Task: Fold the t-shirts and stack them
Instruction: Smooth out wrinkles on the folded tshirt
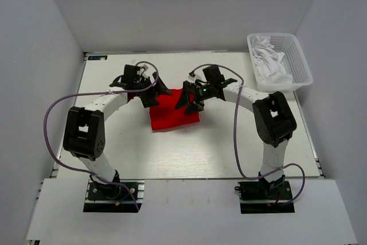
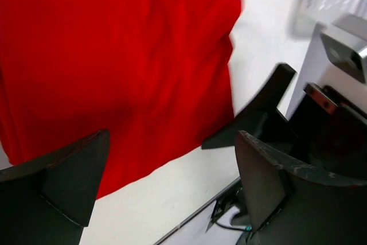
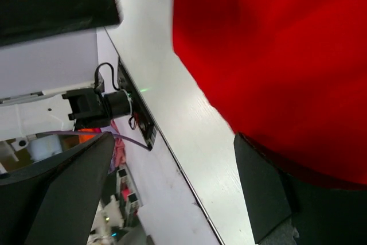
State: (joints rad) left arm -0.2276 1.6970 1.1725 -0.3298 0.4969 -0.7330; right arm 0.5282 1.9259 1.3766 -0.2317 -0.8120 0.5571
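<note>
A folded red t-shirt [image 1: 172, 112] lies flat on the white table, near the middle. My left gripper [image 1: 153, 93] hovers over its far left corner, open and empty; in the left wrist view the shirt [image 2: 114, 61] fills the upper left and bare table shows between the fingers [image 2: 69, 176]. My right gripper [image 1: 192, 98] hovers over the shirt's far right corner, open and empty; in the right wrist view the shirt [image 3: 275, 55] fills the upper right, with one finger [image 3: 264, 193] below it.
A white basket [image 1: 298, 64] at the far right corner holds crumpled white t-shirts [image 1: 268, 61]. The table's edge rail [image 3: 172, 159] runs across the right wrist view. White walls enclose the table on three sides.
</note>
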